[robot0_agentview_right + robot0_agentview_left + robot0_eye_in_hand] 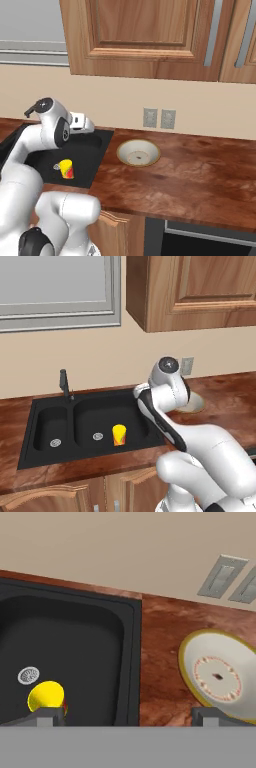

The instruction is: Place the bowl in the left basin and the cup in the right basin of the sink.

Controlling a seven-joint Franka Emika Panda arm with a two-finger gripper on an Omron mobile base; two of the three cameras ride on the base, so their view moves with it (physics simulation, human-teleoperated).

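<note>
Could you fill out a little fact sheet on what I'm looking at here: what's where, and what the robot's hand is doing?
cup: stands upright in the right basin, beside its drain
bowl: on the counter, right of the sink
left basin: holds only its drain
gripper: open, holding nothing, above the sink's right edge, between cup and bowl
faucet: at the back of the sink
done so far: cup placed; bowl not yet moved
</note>
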